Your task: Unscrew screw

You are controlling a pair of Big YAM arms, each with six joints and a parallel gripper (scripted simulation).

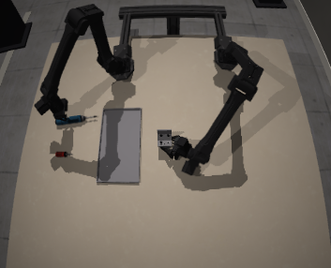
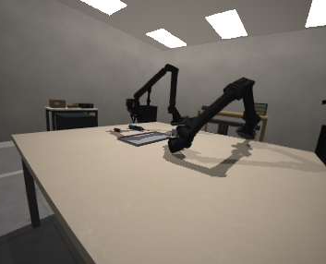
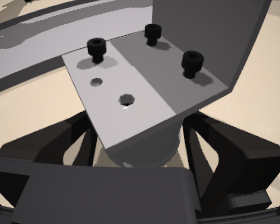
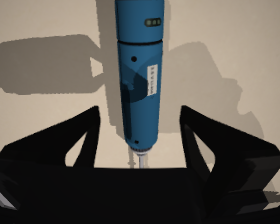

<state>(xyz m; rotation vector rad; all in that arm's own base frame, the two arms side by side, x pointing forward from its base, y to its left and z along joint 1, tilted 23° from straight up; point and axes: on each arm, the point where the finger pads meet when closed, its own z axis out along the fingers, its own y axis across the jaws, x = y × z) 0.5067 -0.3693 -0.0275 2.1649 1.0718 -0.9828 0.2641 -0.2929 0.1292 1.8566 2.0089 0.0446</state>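
The joint module stands upright on the table with its grey L-shaped bracket (image 3: 141,80) on top. Three black screws (image 3: 96,48) (image 3: 152,33) (image 3: 192,62) stand raised out of the bracket. A hex socket (image 3: 126,99) sits flush in the plate, next to a small hole (image 3: 96,81). My left gripper (image 1: 174,145) (image 3: 140,112) is open, with a finger on each side of the module's round body and a gap to each. The blue electric screwdriver (image 1: 73,120) (image 2: 136,126) (image 4: 140,85) lies flat on the table. My right gripper (image 1: 61,117) (image 4: 140,112) hangs open over its rear end.
A grey flat tray (image 1: 120,145) (image 2: 144,138) lies between the two arms. A small red-handled tool (image 1: 61,154) (image 2: 117,129) lies on the table, nearer the front than the screwdriver. A black frame (image 1: 172,14) stands at the table's back edge.
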